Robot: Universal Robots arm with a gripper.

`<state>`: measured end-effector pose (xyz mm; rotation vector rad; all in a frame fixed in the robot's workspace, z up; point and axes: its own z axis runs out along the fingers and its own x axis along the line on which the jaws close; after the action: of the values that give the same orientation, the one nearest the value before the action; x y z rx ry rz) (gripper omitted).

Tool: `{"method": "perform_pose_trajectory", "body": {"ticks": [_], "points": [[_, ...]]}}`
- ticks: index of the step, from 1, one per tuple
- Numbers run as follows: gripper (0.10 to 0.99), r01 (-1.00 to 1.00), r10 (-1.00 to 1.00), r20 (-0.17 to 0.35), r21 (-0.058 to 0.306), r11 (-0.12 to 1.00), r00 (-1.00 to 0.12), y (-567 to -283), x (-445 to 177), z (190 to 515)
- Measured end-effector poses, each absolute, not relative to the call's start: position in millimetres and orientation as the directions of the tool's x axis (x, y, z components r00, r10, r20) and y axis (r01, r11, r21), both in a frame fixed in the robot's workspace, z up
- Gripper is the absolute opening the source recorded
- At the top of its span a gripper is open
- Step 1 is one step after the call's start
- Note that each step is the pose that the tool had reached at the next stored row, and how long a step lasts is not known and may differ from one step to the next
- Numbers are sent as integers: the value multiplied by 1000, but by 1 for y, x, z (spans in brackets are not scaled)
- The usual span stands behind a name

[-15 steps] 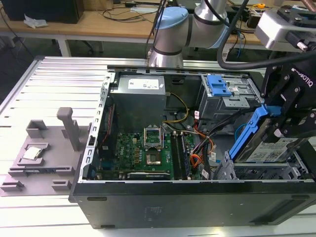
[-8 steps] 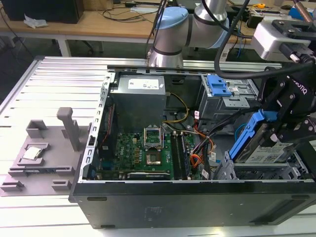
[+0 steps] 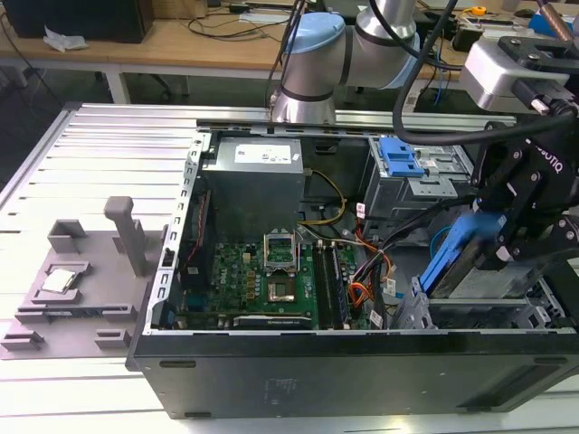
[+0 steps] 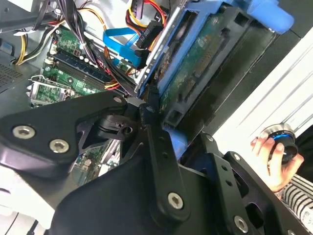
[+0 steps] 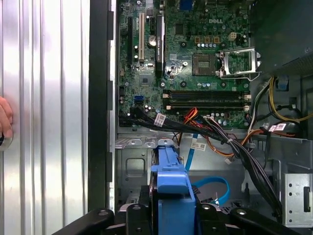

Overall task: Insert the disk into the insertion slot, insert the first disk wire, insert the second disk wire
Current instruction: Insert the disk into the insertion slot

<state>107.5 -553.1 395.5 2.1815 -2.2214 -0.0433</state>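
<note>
My gripper is part open, letting go of the disk, a drive clipped in a bright blue frame. It is tilted on edge at the insertion slot, the light grey perforated cage at the case's front corner on the exterior view's right. In the first wrist view the blue frame sticks out between my black fingers, above the grey cage floor. In the second wrist view the disk's green underside faces the camera. A loose blue data cable lies beside the slot.
The open computer case holds a motherboard, a power supply and a second grey cage with a blue latch. A black cable bundle crosses near the slot. A person's hand rests on the ribbed table.
</note>
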Motion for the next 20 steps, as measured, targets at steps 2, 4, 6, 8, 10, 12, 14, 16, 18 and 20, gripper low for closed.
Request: {"method": "perform_pose_trajectory", "body": {"ticks": [2,4,6,8,10,12,14,16,18,20], "points": [[439,-999,-1000,0,39,18,-18,-553,107,395],[439,-999,-1000,0,39,18,-18,-553,107,395],[427,-999,-1000,0,39,18,-18,-553,107,395],[235,-999,-1000,0,39,18,-18,-553,107,395],[106,-999,-1000,0,39,18,-18,-553,107,395],[106,-999,-1000,0,39,18,-18,-553,107,395],[106,-999,-1000,0,39,18,-18,-553,107,395],[106,-999,-1000,0,39,18,-18,-553,107,395],[106,-999,-1000,0,39,18,-18,-553,107,395],[106,-999,-1000,0,39,18,-18,-553,107,395]]}}
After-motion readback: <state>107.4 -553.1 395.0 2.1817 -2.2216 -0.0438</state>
